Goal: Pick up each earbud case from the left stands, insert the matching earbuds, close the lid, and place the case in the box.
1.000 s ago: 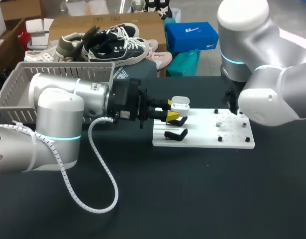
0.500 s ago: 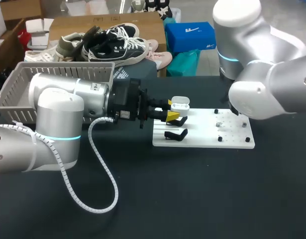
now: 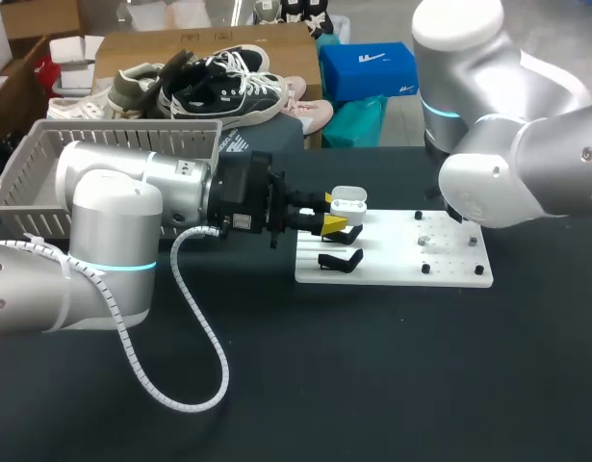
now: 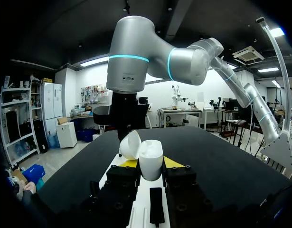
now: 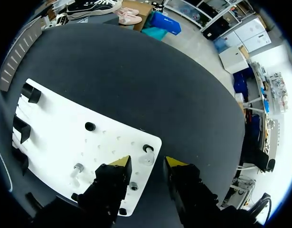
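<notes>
table [image 3: 373,385] bare in front, only the left arm's white corrugated cable [image 3: 194,371] looping over it. left arm [image 3: 113,221] reaches in low and level. left jaws are clamped on the earbud case [image 4: 150,159] from both sides, one yellow tip on each flank. the case is upright in the air above the board's left part, with its lid [image 4: 130,144] swung open. my read: it is held up there with the mouth up so the other arm can drop the buds in. the near stand [image 3: 339,260] is vacant.

white board [image 5: 55,128] carries pegs and small pale pieces, likely the earbuds, too small to be sure. right jaws are open and hold nothing, hovering over the board's corner with one pale piece [image 5: 146,158] under the gap. looks lined up for a pick, not yet touching. from the head camera the right arm [image 3: 527,173] hides them.

grey basket [image 3: 45,164] at the far left of the table is probably the drop box, well apart from the case.

writing: none i can read on case, board or basket.
</notes>
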{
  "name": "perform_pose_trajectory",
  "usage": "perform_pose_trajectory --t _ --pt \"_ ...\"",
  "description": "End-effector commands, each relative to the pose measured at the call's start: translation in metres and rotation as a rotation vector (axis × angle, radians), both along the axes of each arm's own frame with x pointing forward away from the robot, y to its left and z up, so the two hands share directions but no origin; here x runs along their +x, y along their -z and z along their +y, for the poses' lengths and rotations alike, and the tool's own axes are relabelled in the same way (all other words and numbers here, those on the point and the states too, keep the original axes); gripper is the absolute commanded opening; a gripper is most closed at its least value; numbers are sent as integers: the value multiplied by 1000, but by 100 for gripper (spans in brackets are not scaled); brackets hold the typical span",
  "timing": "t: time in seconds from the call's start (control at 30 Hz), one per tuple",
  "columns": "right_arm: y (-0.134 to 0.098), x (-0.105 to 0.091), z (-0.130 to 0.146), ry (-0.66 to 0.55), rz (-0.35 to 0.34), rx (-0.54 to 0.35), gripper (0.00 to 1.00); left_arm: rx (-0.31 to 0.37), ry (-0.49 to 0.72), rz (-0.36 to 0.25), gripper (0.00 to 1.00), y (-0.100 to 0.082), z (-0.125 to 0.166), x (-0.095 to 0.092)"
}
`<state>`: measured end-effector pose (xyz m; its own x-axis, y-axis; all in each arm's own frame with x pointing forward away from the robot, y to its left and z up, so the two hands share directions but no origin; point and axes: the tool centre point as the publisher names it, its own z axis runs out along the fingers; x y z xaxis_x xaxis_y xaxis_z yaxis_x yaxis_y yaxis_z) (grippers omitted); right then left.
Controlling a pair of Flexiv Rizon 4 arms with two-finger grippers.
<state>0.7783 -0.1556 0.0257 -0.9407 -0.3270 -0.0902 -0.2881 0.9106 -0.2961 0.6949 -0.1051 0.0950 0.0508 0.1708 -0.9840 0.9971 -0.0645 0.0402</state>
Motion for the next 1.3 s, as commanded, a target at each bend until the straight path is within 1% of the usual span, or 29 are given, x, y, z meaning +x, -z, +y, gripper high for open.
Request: perform_pose_trajectory --t 0.03,0.23,0.33,0.6,0.73,0.8,0.9,1.07,1.3 --pt "1 1 0 0 1 -2 40 -1 -5 -2 0 0 0 -2" --pt "3 0 0 1 4 -6 34 -1 -5 -2 0 0 0 -2" --pt "4 1 0 1 4 -6 33 -1 -5 -2 0 0 0 -2" --pt "5 1 0 2 8 -4 22 -1 -5 -2 0 0 0 -2" --pt "5 1 -1 2 10 -4 13 -1 -5 -2 0 0 0 -2" --pt "6 1 -1 2 11 -4 11 -1 -5 -2 0 0 0 -2" --pt "5 1 -1 2 12 -4 0 -1 -5 -2 0 0 0 -2" --pt "5 1 0 2 12 -1 0 -1 -5 -2 0 0 0 -2" --pt "-4 -3 -1 5 2 7 0 -1 -5 -2 0 0 0 -2"
